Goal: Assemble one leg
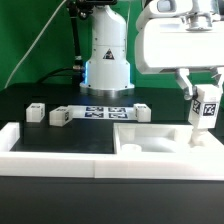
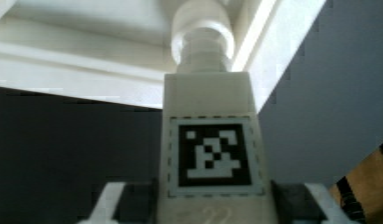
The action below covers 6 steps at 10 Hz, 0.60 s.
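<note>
Fingers (image 2: 113, 205) clamped on leg (image 1: 206, 108), at right edge of exterior frame, over right end of white slab (image 1: 150, 140); contact unclear. Risks: leg looks slightly tilted, so peg (image 2: 206, 42) could enter crooked and jam; downward push could shove slab across surface (image 1: 60, 135).

short white tagged leg (image 1: 205, 108) stands upright.

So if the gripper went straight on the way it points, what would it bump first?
The gripper is shut on the short white rectangular plastic leg, so the leg's tip would probably meet the wide flat white slab first, though depth is unclear.
</note>
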Available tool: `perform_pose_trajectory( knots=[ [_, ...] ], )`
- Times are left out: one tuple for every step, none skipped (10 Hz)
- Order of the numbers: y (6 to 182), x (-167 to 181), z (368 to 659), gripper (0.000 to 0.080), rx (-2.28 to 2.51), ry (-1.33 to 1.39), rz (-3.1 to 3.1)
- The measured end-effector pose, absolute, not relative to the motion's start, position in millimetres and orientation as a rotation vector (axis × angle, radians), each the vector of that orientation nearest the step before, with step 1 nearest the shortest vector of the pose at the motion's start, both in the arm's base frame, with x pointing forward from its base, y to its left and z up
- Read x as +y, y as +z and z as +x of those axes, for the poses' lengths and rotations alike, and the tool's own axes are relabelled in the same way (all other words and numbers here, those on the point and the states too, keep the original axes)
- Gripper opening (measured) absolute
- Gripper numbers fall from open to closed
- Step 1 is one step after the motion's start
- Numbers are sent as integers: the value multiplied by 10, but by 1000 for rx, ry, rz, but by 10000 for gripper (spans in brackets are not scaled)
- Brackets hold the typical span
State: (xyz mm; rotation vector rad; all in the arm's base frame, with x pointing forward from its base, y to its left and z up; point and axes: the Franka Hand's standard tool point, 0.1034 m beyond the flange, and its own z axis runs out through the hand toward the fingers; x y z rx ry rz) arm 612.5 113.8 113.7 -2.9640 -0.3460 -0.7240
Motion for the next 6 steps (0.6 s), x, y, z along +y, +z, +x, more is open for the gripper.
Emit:
perform_pose_trajectory(
  knots=[
    [1133,1135,6124,292,-346,-723,-2964],
    [1109,1137,6117,292,-347,-722,-2965],
    [1024,1148,6103,292,-348,-731,-2964],
    [981,1146,6125,292,-350,-728,-2964],
    [973,1125,6166,292,-344,-733,-2964],
    [961,1129,6186,292,-343,-735,-2963]
  ],
)
